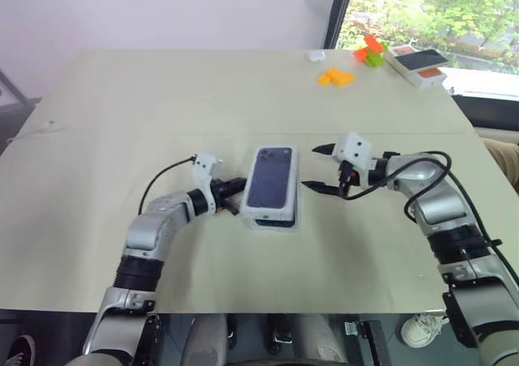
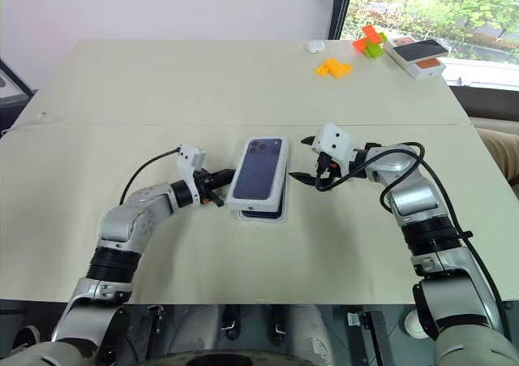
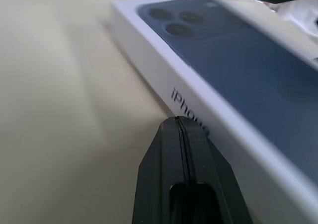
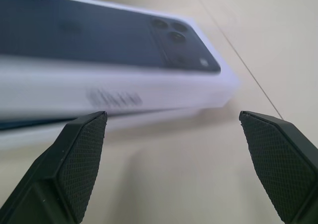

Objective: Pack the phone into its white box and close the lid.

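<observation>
The lid (image 1: 271, 177), white with a dark blue phone picture printed on top and grey lettering on its long side, is lying face up over the white box (image 2: 261, 215), near mid-worktop. It's sitting askew and not fully seated, tilted, with the box's near edge sticking out beneath it. A dark strip is showing in the gap between them; can't tell if that's the phone.

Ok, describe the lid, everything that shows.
The lid is a shallow white cardboard cover, its top printed with a dark blue phone and camera cluster, grey lettering along one side wall. It sits skewed on the white box, not seated. The shut left gripper is at its left edge.
</observation>
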Available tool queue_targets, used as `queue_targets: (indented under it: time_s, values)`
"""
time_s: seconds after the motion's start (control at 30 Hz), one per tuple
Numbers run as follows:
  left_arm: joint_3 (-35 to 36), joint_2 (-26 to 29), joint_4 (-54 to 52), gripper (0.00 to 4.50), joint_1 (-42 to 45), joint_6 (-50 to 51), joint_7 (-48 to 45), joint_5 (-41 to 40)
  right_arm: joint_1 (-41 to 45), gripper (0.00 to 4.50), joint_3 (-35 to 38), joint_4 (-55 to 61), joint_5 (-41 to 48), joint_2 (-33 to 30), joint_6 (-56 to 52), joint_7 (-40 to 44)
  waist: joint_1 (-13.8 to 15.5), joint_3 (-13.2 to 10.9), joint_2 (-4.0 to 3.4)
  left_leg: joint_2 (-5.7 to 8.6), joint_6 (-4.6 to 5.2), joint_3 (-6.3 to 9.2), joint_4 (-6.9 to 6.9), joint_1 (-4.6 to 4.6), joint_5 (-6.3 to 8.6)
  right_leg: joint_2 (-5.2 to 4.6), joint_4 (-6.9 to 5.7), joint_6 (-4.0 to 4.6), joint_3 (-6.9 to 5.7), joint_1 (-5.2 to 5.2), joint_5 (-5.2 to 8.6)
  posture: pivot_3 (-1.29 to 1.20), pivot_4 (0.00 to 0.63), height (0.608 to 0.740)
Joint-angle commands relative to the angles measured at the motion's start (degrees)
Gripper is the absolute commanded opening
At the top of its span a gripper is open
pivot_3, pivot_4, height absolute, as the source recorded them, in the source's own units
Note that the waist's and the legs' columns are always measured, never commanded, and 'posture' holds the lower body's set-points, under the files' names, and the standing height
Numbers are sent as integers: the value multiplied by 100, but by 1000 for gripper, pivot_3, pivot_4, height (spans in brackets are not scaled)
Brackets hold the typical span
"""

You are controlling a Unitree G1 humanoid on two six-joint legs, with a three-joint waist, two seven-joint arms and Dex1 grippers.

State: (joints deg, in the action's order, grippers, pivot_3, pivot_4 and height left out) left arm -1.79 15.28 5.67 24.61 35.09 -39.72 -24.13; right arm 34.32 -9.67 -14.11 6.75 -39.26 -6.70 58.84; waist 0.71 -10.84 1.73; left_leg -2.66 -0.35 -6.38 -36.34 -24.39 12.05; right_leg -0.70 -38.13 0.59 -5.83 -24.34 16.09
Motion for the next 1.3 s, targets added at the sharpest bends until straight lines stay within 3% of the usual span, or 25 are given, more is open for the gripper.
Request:
queue_targets:
  time_s: [0.03,0.57,0.63,0.7,0.83,0.9,1.3]
  values:
    - [-9,-35,-463,0,121,152,1,-163,147,4470,98,-158,-169,-170,349,110,-1,0,0,0,0,0,1,1,0,1,0,0,0,0,0,0,150,737]
    - [107,93,-918,0,-157,317,56,-152,-124,4470,79,195,-254,-205,412,293,-3,0,-1,-1,-1,0,0,2,-1,2,-3,0,0,0,0,0,150,737]
    - [77,109,-921,0,-168,274,39,-125,-142,3956,98,233,-231,-196,330,277,-2,0,0,-1,-1,0,-1,2,-1,1,-3,0,0,0,0,0,150,737]
    - [73,96,-946,0,-175,316,48,-154,-154,3169,82,217,-322,-222,410,234,-3,0,0,-1,-1,0,-1,2,-1,2,-3,1,0,0,-1,0,150,737]
    - [48,14,-967,0,-129,243,91,-143,-112,952,70,66,-463,-291,500,190,-2,0,0,-1,-1,0,-1,2,-1,2,-4,1,0,0,-1,0,150,737]
    - [41,18,-938,0,-83,214,107,-101,-106,55,88,27,-484,-306,512,195,-2,0,0,-1,-1,0,-2,2,-1,2,-4,1,0,0,-1,0,150,737]
    - [-106,-106,-818,0,-1,52,127,-7,-422,55,8,664,-413,-60,75,118,-1,0,-1,-1,-2,0,-4,2,-2,2,-7,7,0,0,-4,0,150,737]
